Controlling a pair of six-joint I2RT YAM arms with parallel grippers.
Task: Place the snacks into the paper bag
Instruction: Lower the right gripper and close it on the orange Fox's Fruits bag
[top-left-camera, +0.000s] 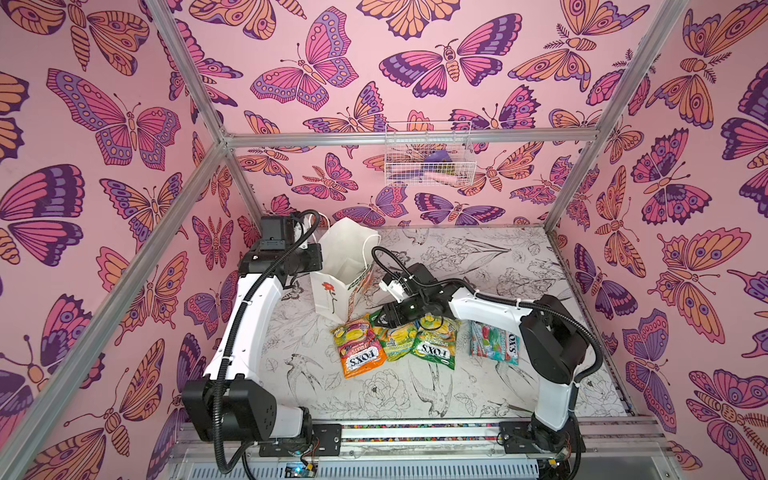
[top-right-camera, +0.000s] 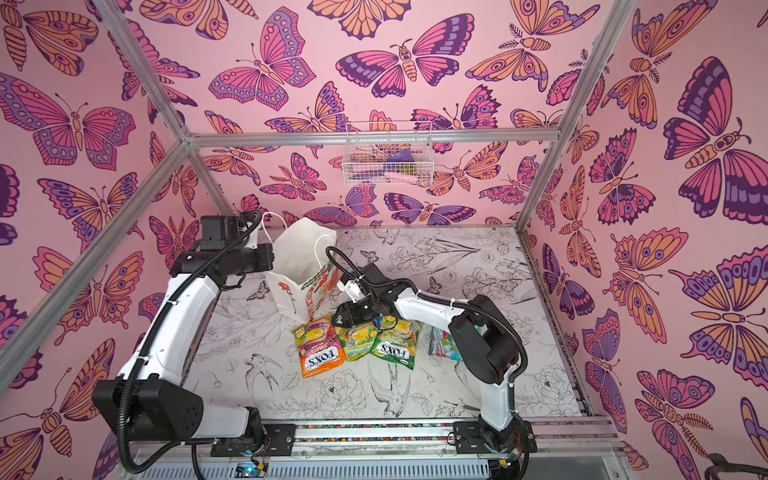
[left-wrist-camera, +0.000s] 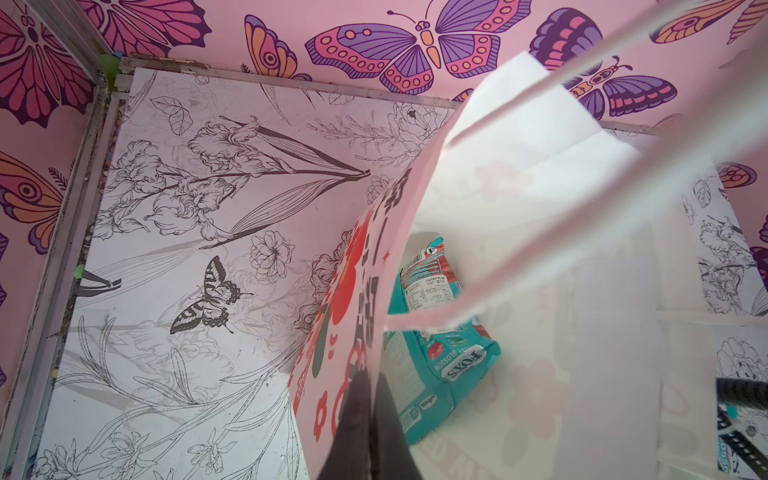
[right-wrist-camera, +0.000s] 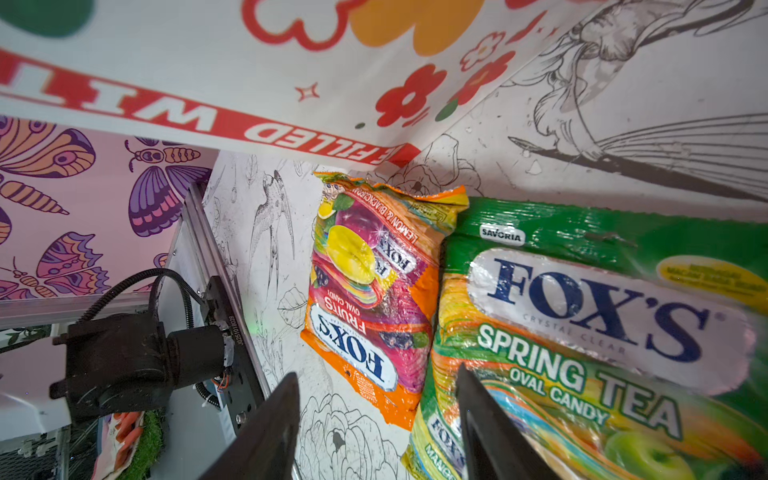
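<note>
While the paper bag (top-left-camera: 328, 295) is seen standing open-mouthed at the rear left of the flower-printed table (top-left-camera: 519, 266), its printed side wall is shown pinched between the pressed-together fingers of the left gripper (left-wrist-camera: 365, 390). In the left wrist view, a teal packet (left-wrist-camera: 449, 361) is seen lying on the bag's floor. The right gripper (right-wrist-camera: 376, 372) is pictured low over the packets laid out just in front of the bag, with its jaws spread and nothing clamped between them. In the right wrist view, the lower part of the orange packet (right-wrist-camera: 374, 291) and the near edge of the green packet (right-wrist-camera: 582, 332) are framed between the two dark fingers. Whether either packet is touched cannot be told. In both top views the orange packet (top-left-camera: 357, 349) (top-right-camera: 320, 349) is found nearest the bag, with its upper corner just beside the bag's base. The green packet (top-left-camera: 392, 343) is laid against the orange packet's right edge. A second green packet (top-left-camera: 434, 349) is set beside that and is partly covered by the right arm's wrist. Farther right, apart from the row, a second teal packet (top-left-camera: 494, 345) is seen flat on the table, half hidden behind the right arm.
</note>
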